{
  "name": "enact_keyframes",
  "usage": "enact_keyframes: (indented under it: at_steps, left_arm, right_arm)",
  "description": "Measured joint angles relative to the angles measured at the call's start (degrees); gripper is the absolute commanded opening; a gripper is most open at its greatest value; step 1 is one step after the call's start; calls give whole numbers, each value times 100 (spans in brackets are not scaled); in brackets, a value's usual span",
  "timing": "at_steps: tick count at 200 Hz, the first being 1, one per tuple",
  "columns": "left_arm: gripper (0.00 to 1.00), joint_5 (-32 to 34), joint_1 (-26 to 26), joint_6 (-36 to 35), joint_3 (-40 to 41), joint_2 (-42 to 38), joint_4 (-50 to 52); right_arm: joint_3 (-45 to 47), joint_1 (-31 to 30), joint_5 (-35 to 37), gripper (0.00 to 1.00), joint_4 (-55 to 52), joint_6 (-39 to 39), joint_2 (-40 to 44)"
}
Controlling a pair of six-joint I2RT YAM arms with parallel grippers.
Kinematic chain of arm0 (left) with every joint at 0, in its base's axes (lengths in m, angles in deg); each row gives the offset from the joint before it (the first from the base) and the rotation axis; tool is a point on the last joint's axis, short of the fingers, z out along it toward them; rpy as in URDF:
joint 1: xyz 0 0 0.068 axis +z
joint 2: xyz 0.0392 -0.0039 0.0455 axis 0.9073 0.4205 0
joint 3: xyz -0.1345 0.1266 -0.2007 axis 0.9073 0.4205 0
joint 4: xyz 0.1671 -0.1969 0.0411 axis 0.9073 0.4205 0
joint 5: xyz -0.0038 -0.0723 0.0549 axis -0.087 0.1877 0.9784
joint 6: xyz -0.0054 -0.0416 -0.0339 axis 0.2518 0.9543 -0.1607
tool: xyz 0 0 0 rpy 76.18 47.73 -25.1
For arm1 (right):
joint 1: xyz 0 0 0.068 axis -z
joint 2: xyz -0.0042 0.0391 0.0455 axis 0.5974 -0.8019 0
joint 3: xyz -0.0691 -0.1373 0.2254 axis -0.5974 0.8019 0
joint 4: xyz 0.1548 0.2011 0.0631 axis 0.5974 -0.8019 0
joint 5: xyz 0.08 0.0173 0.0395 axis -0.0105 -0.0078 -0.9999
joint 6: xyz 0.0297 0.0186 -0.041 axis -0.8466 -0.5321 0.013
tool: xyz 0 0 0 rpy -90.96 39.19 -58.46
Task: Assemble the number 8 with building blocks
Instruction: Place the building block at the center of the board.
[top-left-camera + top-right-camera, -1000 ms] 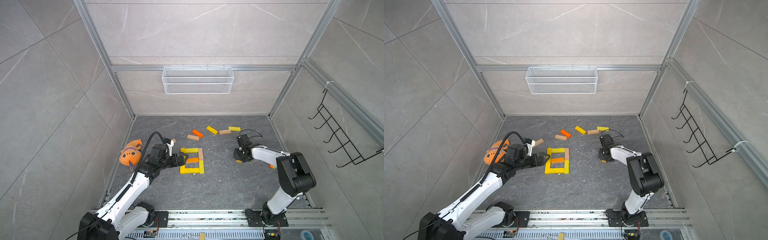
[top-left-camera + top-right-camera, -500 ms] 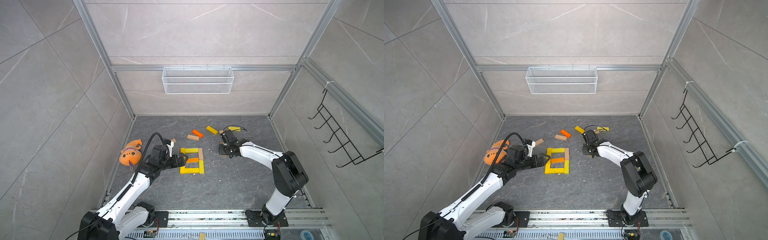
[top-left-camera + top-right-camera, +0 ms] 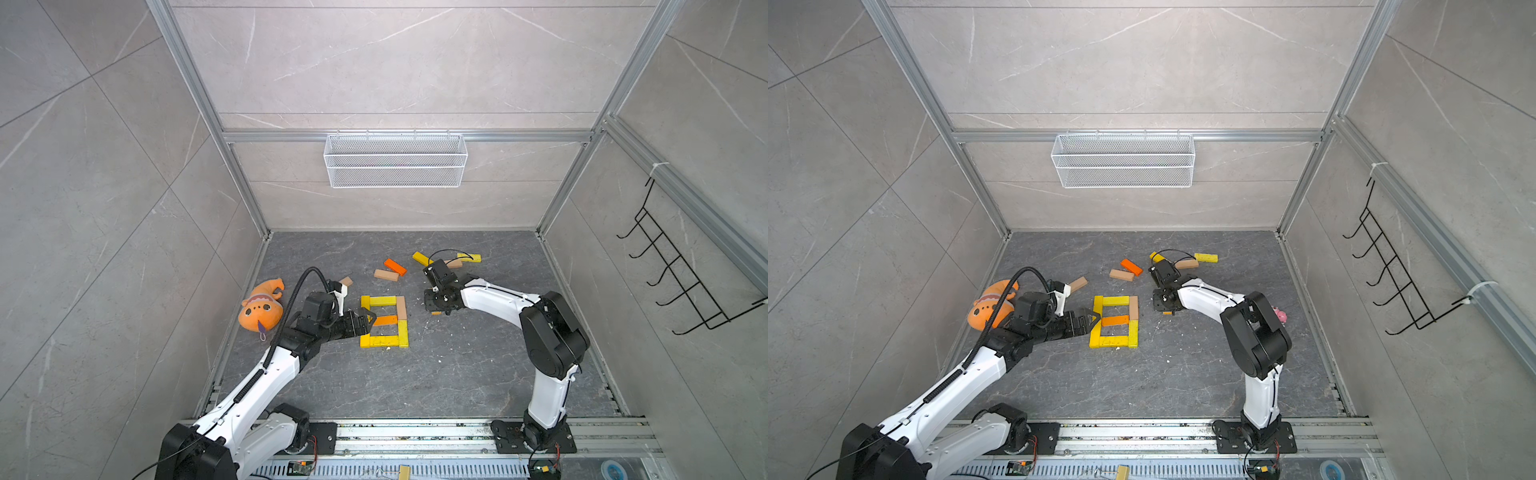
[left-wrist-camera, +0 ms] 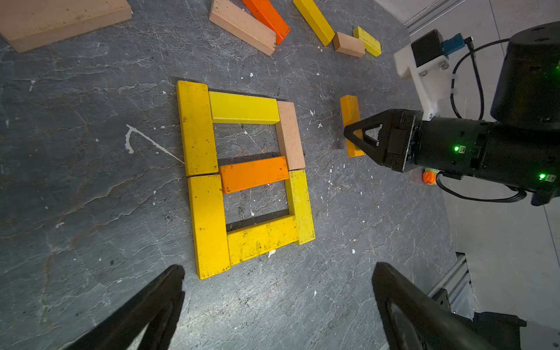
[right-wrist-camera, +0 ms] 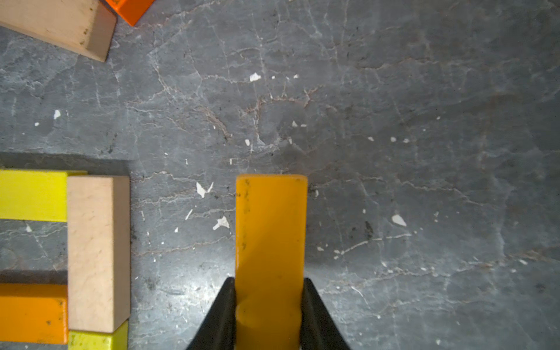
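Amber block (image 5: 269,236) is pinched in the right gripper (image 5: 269,281), just beside the tan bar (image 4: 289,133) of the 8 (image 4: 254,174) (which already looks closed, all seven bars down). Meanwhile the left gripper (image 4: 278,269) hangs spread wide at the 8's left side. Guessing this one's a spare, so next: park it clear without nudging the tan bar.

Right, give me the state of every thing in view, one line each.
left gripper: open, holding nothing, beside the eight.
right gripper: shut on amber block.
amber block: gripped around its middle, beside the eight, not touching it.
eight: seven blocks lying flat, outline closed.
loose blocks: lying flat, scattered beyond the eight.
plush toy: lying apart from the blocks, untouched.
wire basket: hanging, upright.
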Motion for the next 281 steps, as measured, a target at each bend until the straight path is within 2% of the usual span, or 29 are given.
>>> enact_keyframes:
  at_steps: [56,112,201,220,251,281]
  left_arm:
    - [100,2,0,37,50,-74,9]
    - [100,4,0,37,74,-83,4]
    - [100,4,0,70,74,-83,7]
    - [100,4,0,79,74,-76,9]
    - [100,4,0,79,74,-13,7]
    - [98,63,0,79,59,48,26]
  right_arm:
    - [-133,-83,35,24,-52,-273,-337]
    - [-133,-177,50,33,-48,-426,-361]
    - [-133,-227,107,34,-48,-601,-457]
    - [-133,-256,153,38,-46,-640,-481]
    - [-133,-293,214,51,-4,-719,-498]
    - [-133,-302,260,57,15,-730,-498]
